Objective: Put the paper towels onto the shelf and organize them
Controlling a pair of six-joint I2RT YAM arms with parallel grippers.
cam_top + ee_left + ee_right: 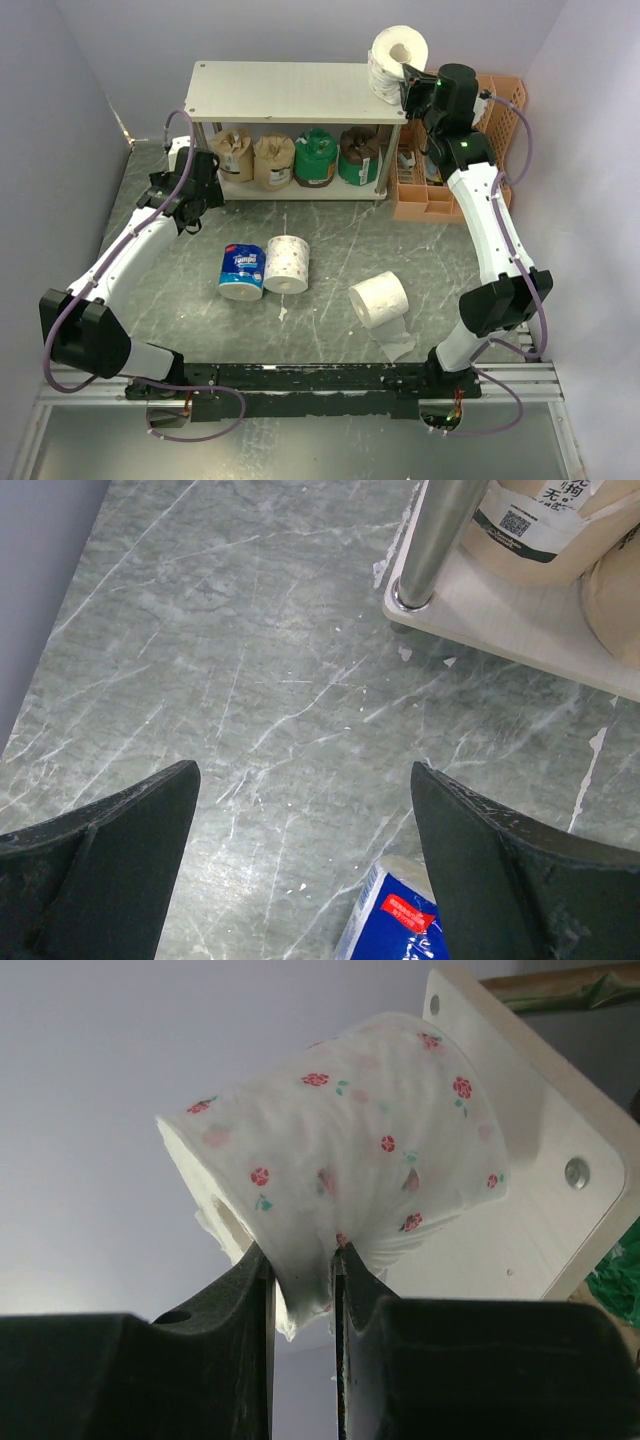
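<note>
The shelf [290, 92] stands at the back. Its lower tier holds two tan-wrapped rolls [234, 153], a green roll [315, 157] and a dark roll [358, 155]. My right gripper [408, 90] is shut on a flower-dotted white roll [398, 60], held over the right end of the top board. In the right wrist view my gripper [302, 1260] pinches the roll's outer paper [350, 1150] beside the board's corner [520, 1180]. A blue-wrapped roll [242, 272], a dotted white roll [288, 264] and a plain white roll [379, 299] with a loose tail lie on the table. My left gripper [193, 212] is open and empty.
An orange slotted organizer [440, 170] stands right of the shelf, behind my right arm. In the left wrist view my open gripper [302, 780] hangs over bare table, with the blue roll [395, 920] low down, a shelf post [432, 540] and a tan roll [545, 520] ahead.
</note>
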